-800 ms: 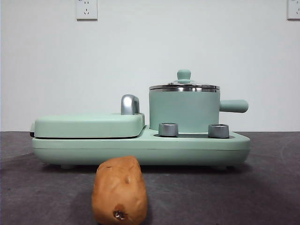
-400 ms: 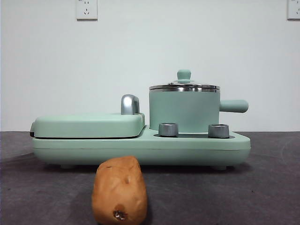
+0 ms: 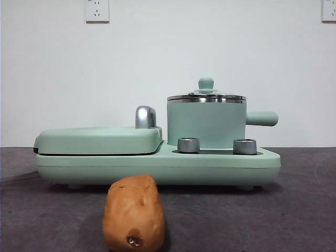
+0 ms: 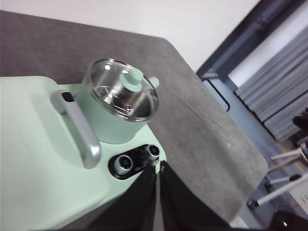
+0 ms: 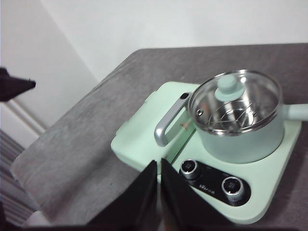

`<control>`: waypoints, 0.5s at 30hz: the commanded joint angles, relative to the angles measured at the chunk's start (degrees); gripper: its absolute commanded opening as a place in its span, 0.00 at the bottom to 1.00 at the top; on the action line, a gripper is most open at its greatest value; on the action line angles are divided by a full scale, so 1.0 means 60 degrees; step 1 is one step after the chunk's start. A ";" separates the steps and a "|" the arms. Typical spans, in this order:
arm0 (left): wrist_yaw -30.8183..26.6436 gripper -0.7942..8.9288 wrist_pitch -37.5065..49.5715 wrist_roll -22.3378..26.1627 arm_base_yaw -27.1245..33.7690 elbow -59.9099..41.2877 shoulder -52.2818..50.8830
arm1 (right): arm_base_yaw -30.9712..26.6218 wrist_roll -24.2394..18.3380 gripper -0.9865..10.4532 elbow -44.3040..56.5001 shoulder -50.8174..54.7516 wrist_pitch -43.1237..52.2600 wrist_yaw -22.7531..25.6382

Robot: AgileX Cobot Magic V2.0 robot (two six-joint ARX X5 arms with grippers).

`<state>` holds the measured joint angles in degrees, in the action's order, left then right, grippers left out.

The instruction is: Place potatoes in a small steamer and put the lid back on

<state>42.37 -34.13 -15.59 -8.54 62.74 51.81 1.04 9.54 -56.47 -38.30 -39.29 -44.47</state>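
No change across front frames — task not begun. Potato (image 3: 134,213) nearest, on table, untouched. Behind it, steamer (image 3: 206,125) on cooker base, lid (image 3: 206,96) on. Wrist views alone show rack inside pot. Left gripper (image 4: 158,169), right gripper (image 5: 159,166) — jaws closed, empty, held above.

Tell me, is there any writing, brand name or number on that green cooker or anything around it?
Black control panel beside the two knobs on the cooker: a short line of white print, too small and blurred to read.
Small steamer, lid, potato, wall sockets: no text shows.
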 commanded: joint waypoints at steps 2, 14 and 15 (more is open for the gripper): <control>0.0102 0.14 -0.0353 0.0583 -0.0295 0.0594 0.0342 | 0.0058 -0.0248 0.10 -0.0160 -0.0098 0.0040 -0.0062; 0.0087 0.54 -0.0208 0.0481 -0.1027 0.0769 0.1056 | 0.0058 -0.0226 0.53 -0.0160 -0.0095 0.0044 -0.0051; 0.0087 0.54 -0.0146 0.0477 -0.1115 0.0801 0.1188 | 0.0058 -0.0215 0.53 -0.0160 -0.0095 0.0044 -0.0051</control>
<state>42.39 -35.77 -12.91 -14.90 66.15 58.11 1.19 8.78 -56.47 -38.65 -39.46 -44.80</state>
